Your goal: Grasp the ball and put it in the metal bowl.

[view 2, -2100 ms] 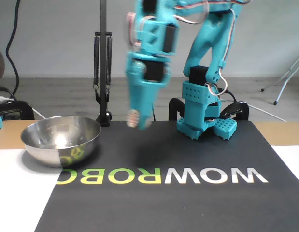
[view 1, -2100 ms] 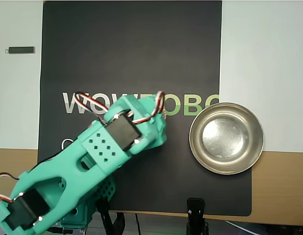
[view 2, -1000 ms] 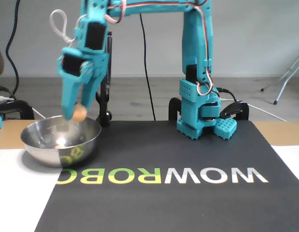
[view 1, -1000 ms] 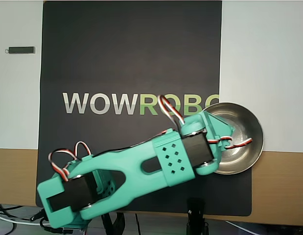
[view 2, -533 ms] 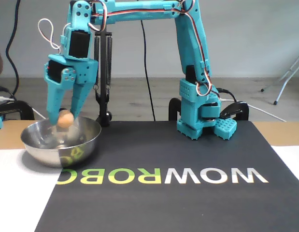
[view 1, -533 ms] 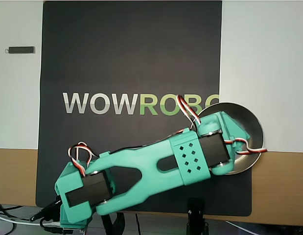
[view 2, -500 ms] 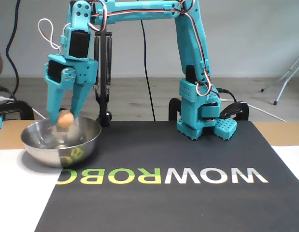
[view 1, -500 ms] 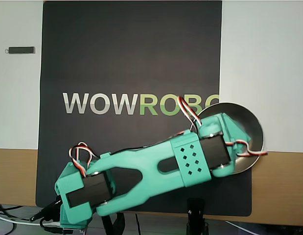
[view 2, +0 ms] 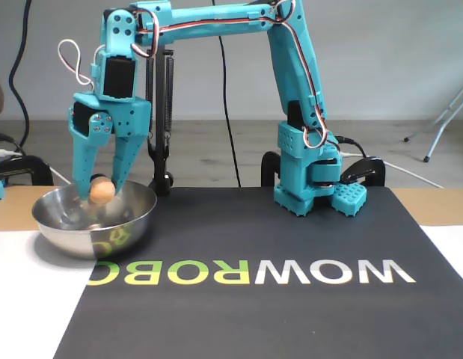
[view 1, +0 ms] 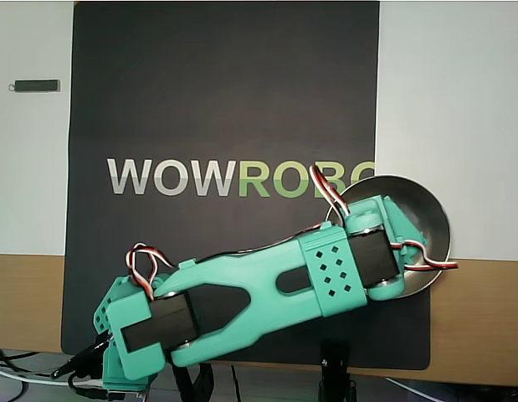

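Observation:
In the fixed view my teal gripper (view 2: 101, 193) points down over the metal bowl (view 2: 104, 233), which sits at the left edge of the black mat. It is shut on the ball (view 2: 102, 189), a small peach-tan sphere held between the fingertips. The ball hangs just above the bowl's rim level, over its inside. In the overhead view the arm's wrist covers most of the bowl (view 1: 429, 206), and both the ball and the fingertips are hidden beneath it.
The black mat (view 2: 291, 299) with WOWROBO lettering fills the table's middle. The arm's base (view 2: 312, 179) stands at the mat's back edge. A black clamp stand (view 2: 158, 112) rises just behind the bowl. A small dark bar (view 1: 37, 85) lies on the white surface at the overhead view's left.
The arm swung from the mat's middle over to the bowl, carrying the ball. In the last half second the gripper sank a little lower over the bowl.

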`<action>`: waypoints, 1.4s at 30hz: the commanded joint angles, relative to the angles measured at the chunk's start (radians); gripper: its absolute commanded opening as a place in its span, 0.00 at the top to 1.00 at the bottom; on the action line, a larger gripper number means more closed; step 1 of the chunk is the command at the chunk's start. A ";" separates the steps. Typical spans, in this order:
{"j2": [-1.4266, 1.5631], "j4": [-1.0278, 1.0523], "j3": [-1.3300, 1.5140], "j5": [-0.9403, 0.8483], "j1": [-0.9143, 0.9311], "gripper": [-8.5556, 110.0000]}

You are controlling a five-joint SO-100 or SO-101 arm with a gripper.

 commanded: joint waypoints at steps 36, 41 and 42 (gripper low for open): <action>-0.006 -0.008 -0.040 0.005 0.000 0.50; -0.006 -0.008 -0.040 0.006 0.000 0.42; -0.006 -0.008 -0.040 0.006 0.002 0.42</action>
